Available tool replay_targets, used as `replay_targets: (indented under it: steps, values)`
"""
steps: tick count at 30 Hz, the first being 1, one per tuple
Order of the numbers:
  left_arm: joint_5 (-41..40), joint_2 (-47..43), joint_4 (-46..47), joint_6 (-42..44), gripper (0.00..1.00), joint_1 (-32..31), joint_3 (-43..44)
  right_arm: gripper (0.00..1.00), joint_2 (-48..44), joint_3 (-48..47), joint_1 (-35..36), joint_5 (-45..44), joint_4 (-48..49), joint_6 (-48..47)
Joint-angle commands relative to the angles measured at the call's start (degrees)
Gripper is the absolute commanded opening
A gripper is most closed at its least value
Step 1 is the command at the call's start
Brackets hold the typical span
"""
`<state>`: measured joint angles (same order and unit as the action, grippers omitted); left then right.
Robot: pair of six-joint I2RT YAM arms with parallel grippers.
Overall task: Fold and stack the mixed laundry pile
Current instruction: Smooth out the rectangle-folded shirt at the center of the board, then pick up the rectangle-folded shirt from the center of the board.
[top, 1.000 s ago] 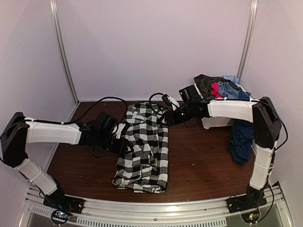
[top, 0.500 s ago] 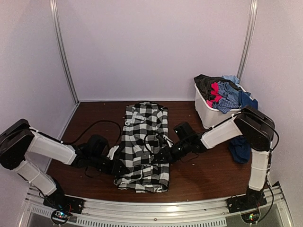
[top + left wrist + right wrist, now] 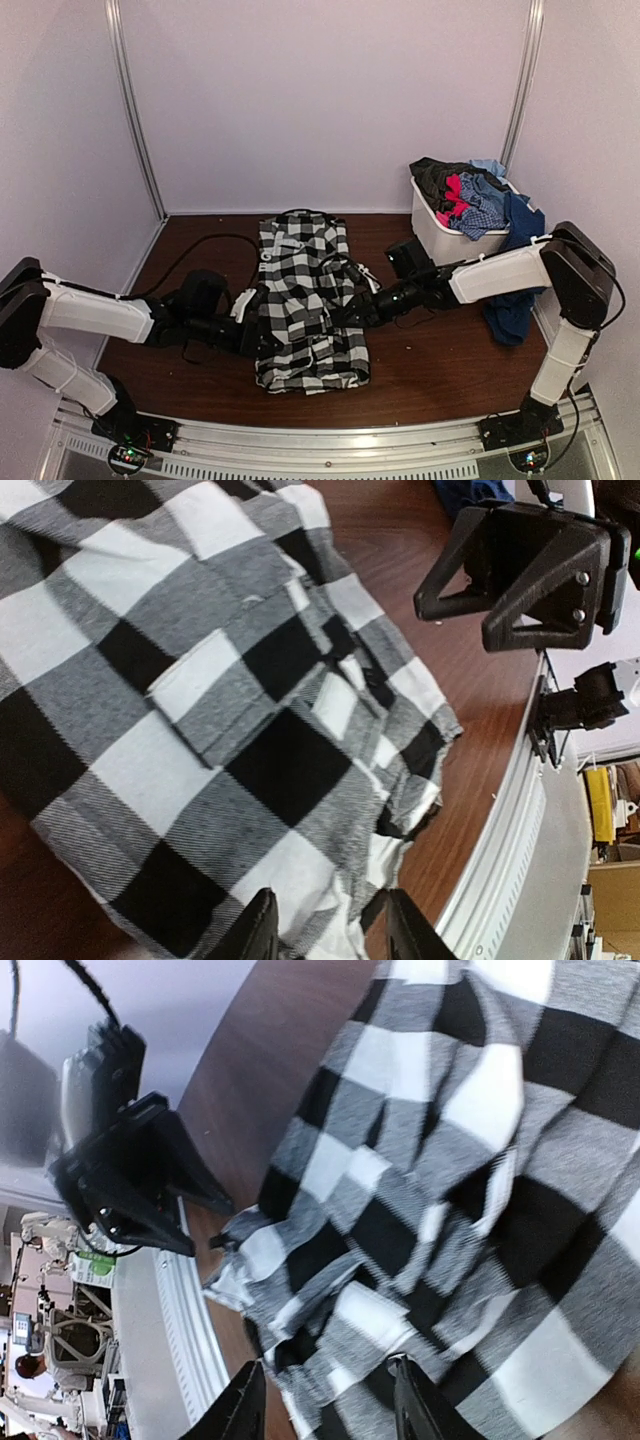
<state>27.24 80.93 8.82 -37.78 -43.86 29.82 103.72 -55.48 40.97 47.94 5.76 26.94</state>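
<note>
The checked shirt (image 3: 308, 300) lies flat and lengthwise in the middle of the table (image 3: 440, 365), its near end rumpled into folds. Both arms are down low, one at each side. The left gripper (image 3: 255, 325) is at the left edge and the right gripper (image 3: 348, 313) at the right edge, facing each other across the cloth. I'd say that is to take both sides together so the fold comes out even.

On each one the fingers (image 3: 262, 930) stand apart above the cloth, with nothing between them.

The rest of the laundry (image 3: 468, 195) is heaped in the white bin (image 3: 440, 245) at the back right. A navy piece (image 3: 512, 295) hangs over the bin's side, out of the way.

The tabletop is dark, smooth wood. Pale walls with metal uprights close it in, and a ribbed metal rail (image 3: 330, 440) runs along the near edge.
</note>
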Motion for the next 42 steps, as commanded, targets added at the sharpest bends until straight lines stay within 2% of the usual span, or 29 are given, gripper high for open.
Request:
replay_targets:
  steps: [1, 7, 11, 15, 19, 22, 26, 33, 42]
  values:
    - [1.33, -0.63, 2.08, 0.04, 0.38, -3.76, -0.15, 0.44, -4.17, 6.09, 4.12, 3.39, 4.6, 4.19]
    - [2.95, 7.17, 14.06, -4.21, 0.35, -4.65, -5.16, 0.42, 3.17, 13.72, 6.17, 4.44, 16.88, 9.6]
    - [2.28, 12.32, 17.11, -5.22, 0.33, -5.05, -7.15, 0.39, 8.28, 17.35, 6.27, 4.73, 23.86, 12.04]
    - [2.67, 9.42, 16.9, -4.98, 0.34, -5.22, -8.08, 0.37, 6.69, 18.74, 6.78, 7.09, 28.74, 15.38]
    - [-2.89, -5.6, 4.95, -1.56, 0.46, -5.69, -7.43, 0.43, -5.04, 18.61, 7.56, 4.55, 19.22, 12.18]
    - [-7.54, -15.75, -4.78, -0.95, 0.54, -5.66, -7.12, 0.51, -12.38, 18.8, 7.18, 1.12, 10.21, 9.39]
    - [-11.08, -20.63, -10.12, -5.34, 0.6, -5.56, -9.79, 0.56, -14.73, 21.04, 5.46, -2.38, 2.74, 8.19]
    - [-9.74, -18.32, -2.64, -14.7, 0.62, -5.62, -15.9, 0.58, -13.97, 25.57, 3.37, -6.87, 2.57, 12.02]
    - [-6.75, -12.38, 9.25, -20.49, 0.64, -5.69, -18.86, 0.62, -7.39, 28.81, 3.57, -3.43, 17.47, 20.78]
